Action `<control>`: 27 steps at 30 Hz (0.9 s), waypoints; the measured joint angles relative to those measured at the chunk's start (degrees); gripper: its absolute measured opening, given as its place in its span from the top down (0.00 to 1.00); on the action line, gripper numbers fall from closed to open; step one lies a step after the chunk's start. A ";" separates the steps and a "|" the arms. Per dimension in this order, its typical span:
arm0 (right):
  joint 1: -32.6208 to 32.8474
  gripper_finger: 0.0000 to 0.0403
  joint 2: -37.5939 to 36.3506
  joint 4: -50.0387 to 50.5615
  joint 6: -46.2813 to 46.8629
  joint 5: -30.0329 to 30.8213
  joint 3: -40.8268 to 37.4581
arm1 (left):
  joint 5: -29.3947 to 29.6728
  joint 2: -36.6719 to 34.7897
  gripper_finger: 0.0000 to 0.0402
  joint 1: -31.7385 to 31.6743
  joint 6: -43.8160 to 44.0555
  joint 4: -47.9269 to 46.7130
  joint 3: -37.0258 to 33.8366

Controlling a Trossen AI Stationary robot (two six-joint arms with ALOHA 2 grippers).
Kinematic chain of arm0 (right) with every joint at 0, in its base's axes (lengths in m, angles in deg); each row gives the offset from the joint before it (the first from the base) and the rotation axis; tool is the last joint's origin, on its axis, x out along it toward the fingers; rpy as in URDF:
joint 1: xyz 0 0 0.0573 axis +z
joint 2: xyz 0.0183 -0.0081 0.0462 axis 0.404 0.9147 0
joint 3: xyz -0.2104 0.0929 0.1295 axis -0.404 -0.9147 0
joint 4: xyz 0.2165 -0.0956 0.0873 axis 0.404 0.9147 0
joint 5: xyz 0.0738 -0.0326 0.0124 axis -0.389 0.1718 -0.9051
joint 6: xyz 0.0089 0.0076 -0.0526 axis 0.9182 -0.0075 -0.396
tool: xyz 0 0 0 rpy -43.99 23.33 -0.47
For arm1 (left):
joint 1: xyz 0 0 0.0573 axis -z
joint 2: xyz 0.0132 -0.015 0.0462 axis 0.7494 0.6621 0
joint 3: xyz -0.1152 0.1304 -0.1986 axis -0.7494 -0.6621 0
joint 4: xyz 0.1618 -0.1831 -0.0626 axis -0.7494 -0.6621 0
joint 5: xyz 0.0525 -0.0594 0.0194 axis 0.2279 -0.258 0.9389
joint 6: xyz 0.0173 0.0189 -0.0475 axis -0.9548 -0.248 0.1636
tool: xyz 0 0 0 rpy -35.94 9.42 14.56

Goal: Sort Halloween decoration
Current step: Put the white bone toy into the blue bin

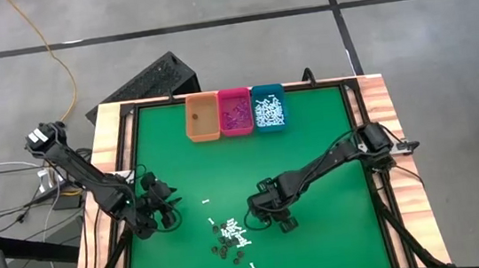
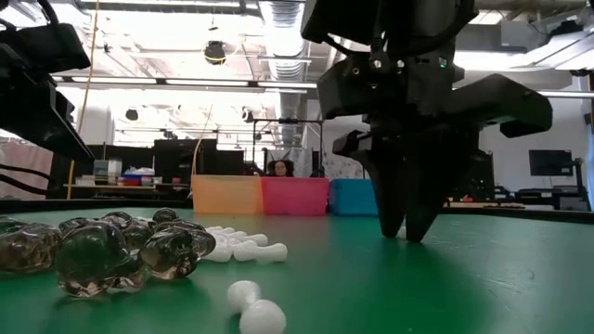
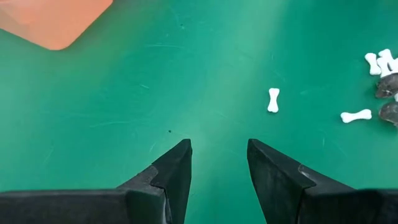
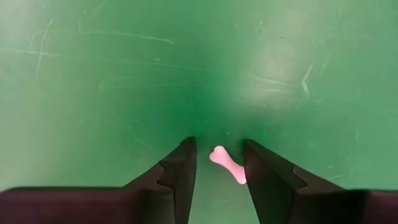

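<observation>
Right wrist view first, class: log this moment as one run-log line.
right gripper: open, straddling small white bone-shaped plastic piece on green table mat | left gripper: open, empty, waiting above mat

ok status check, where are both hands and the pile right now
Right hand down at the mat, fingers open astride one small bone piece. Left hand open, empty, low over bare mat. Pile of decorations unsorted between them. Nothing in the way.
</observation>
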 joint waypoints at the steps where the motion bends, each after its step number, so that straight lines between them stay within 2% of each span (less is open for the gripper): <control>1: -0.22 0.60 0.03 0.02 0.01 -0.03 -0.03 | 0.00 0.36 0.63 0.00 0.33 0.09 0.00; 5: -1.34 0.69 0.10 -0.71 1.60 -0.02 -0.11 | 0.02 1.35 0.63 0.00 0.79 0.61 0.00; 12: -2.86 0.95 0.11 -2.37 3.40 -0.08 -0.19 | -0.71 1.60 0.63 0.00 0.91 1.45 0.00; 20: -4.44 0.95 -1.92 -4.66 6.31 -0.24 -0.38 | -4.11 1.55 0.63 0.00 2.29 1.41 0.01; 27: -8.50 0.95 -7.43 -4.20 6.07 3.68 -0.28 | -4.42 1.55 0.63 0.00 2.39 1.50 0.01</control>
